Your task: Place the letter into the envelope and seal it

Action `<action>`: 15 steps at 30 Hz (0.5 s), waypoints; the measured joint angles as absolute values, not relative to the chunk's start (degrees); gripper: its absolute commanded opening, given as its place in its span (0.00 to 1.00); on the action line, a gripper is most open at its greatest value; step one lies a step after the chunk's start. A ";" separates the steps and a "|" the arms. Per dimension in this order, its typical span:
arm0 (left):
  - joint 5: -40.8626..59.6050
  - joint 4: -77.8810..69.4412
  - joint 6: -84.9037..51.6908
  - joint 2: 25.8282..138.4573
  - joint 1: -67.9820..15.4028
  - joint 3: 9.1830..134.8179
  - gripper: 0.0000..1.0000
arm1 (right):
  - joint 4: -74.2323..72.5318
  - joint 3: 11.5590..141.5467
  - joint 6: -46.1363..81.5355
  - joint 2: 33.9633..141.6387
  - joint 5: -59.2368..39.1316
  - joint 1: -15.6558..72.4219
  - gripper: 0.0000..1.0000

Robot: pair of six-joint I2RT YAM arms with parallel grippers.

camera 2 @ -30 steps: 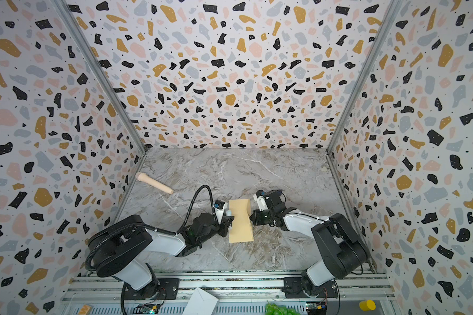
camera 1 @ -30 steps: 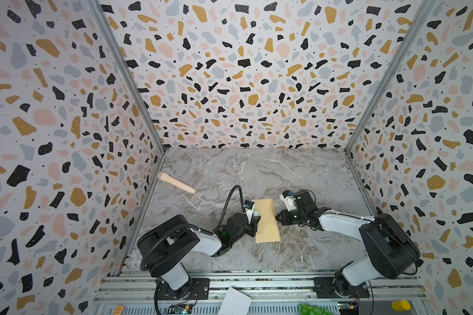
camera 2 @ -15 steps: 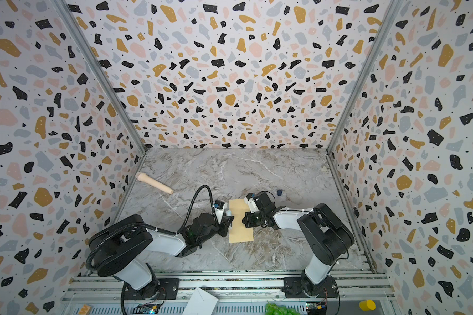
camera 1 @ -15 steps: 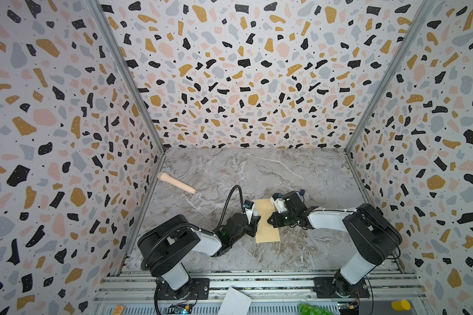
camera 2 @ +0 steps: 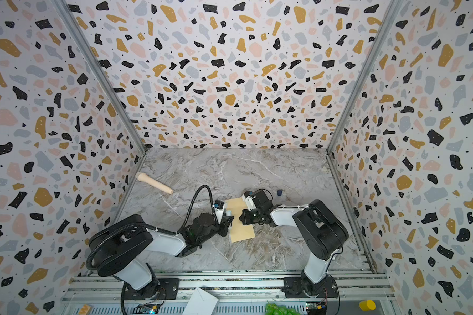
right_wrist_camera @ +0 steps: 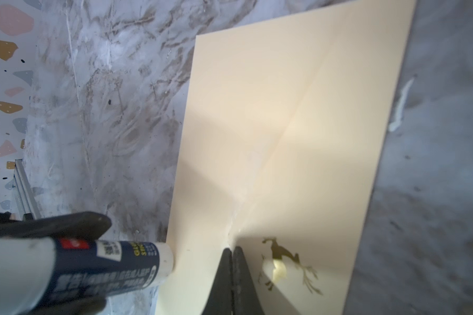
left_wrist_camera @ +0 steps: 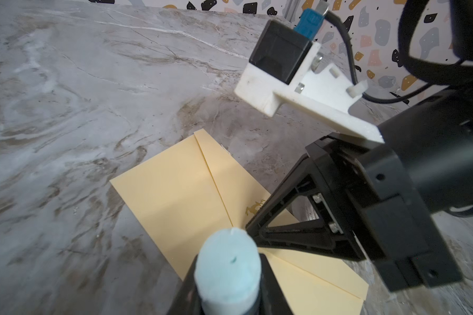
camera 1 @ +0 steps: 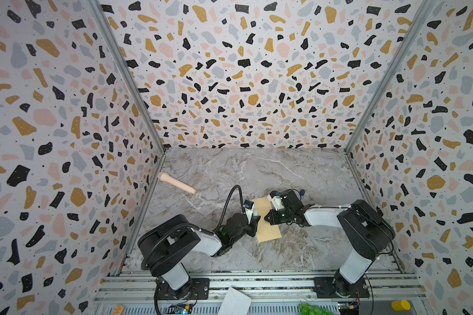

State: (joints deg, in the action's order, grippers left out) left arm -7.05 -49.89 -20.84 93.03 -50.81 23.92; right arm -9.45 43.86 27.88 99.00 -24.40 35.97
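Envelope lies flat on the marble table; the right gripper, jaws together, should press its flap tip straight down while the left gripper, clamped on the glue stick, backs away.

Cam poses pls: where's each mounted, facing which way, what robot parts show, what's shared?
Top views: stereo pair high at the front, looking down at the table; left arm and right arm whole, left gripper and right gripper at the envelope.
Left wrist: on left arm, faces past its glue stick at the envelope; right gripper shows.
Right wrist: on right arm, looks down its shut fingers at the envelope; glue stick shows.
Wrist views share glue stick, envelope.
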 measured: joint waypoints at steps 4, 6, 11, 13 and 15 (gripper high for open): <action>-7.05 -49.87 -20.84 93.01 -50.81 23.94 0.00 | -9.43 44.01 27.86 99.07 -24.34 35.97 0.04; -7.16 -49.60 -20.84 92.86 -50.81 24.01 0.00 | -9.41 44.03 27.86 99.07 -24.43 35.97 0.04; -8.08 -47.94 -20.82 91.96 -50.74 24.67 0.00 | -9.45 44.10 27.90 99.02 -25.15 35.79 0.03; -8.25 -47.62 -20.82 91.83 -50.35 25.30 0.00 | -9.43 44.23 27.99 98.80 -25.54 35.33 0.03; -8.25 -47.51 -20.82 91.83 -49.87 26.22 0.00 | -9.39 44.64 27.99 98.56 -25.96 34.94 0.04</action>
State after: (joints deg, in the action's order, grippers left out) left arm -8.25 -47.51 -20.82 91.83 -49.87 26.22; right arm -9.39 44.64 27.99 98.56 -25.96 34.94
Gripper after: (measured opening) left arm 0.231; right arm 0.041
